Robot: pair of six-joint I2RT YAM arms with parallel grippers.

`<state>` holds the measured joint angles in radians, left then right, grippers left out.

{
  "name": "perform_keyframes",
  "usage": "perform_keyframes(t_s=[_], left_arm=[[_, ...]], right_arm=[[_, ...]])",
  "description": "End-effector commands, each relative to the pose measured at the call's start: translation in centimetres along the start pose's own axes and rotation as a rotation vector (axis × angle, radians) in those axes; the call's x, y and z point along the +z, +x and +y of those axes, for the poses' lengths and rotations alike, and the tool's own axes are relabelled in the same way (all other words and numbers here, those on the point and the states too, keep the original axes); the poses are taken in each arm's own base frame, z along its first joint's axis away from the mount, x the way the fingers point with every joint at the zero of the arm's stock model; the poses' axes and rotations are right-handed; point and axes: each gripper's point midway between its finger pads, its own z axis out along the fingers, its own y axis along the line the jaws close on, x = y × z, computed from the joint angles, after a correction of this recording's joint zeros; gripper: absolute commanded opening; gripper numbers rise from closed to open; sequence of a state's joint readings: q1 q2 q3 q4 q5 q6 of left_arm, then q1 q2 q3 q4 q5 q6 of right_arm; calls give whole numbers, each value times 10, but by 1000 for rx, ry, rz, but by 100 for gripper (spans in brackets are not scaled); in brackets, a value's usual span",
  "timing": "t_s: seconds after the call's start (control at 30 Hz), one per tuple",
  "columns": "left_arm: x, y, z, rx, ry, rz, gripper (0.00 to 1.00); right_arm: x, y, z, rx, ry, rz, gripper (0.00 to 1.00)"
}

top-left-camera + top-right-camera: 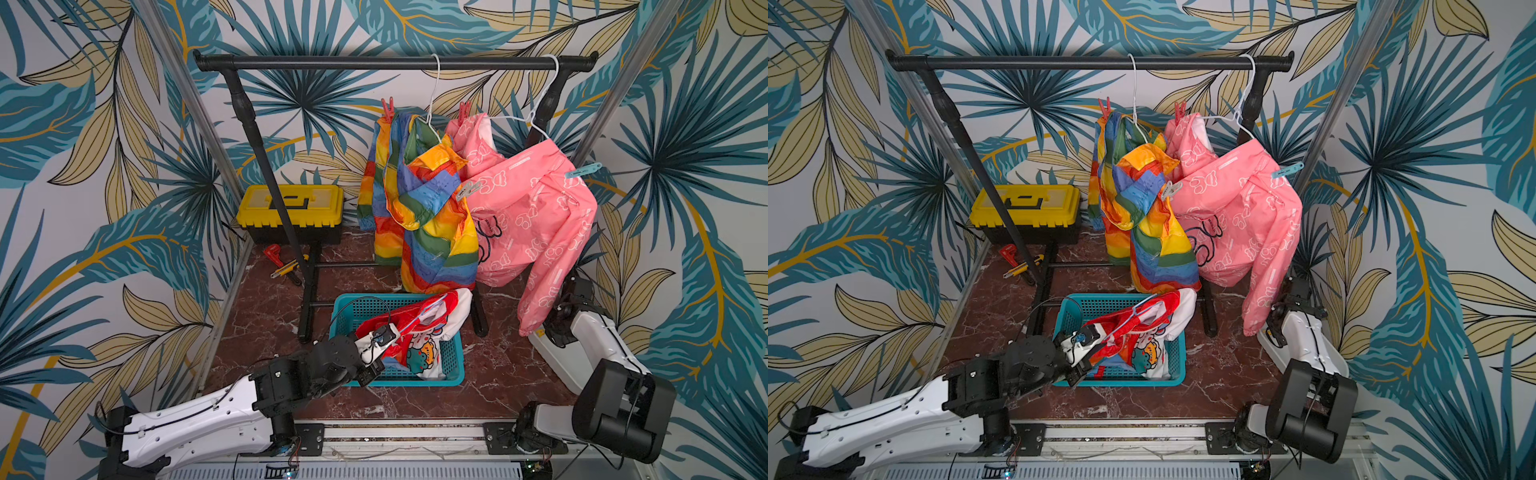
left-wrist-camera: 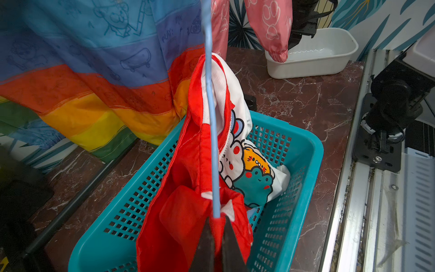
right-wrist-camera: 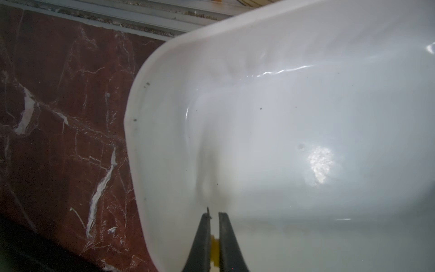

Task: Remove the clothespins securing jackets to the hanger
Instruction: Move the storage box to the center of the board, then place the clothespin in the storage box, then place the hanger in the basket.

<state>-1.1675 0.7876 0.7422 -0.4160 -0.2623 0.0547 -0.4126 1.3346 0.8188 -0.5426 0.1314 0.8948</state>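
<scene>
Your yellow clothespin sits pinched in the right gripper over the white tub. The right wrist view shows that plainly, the top views don't. Meanwhile the left gripper is clamped on the red jacket in the teal basket.
</scene>
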Motion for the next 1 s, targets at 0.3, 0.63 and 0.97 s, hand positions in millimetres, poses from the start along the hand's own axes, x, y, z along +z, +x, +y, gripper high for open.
perform_keyframes(t_s=[0.3,0.63,0.97], left_arm=[[-3,-14,10,-34,-37,-43,0],[-7,-22,19,-37,-58,-67,0],[-6,-31,23,-28,-58,-77,0]], right_arm=[[21,45,72,104,-269,179,0],[-38,11,57,24,-253,-14,73],[-152,-21,17,-141,-277,-273,76]])
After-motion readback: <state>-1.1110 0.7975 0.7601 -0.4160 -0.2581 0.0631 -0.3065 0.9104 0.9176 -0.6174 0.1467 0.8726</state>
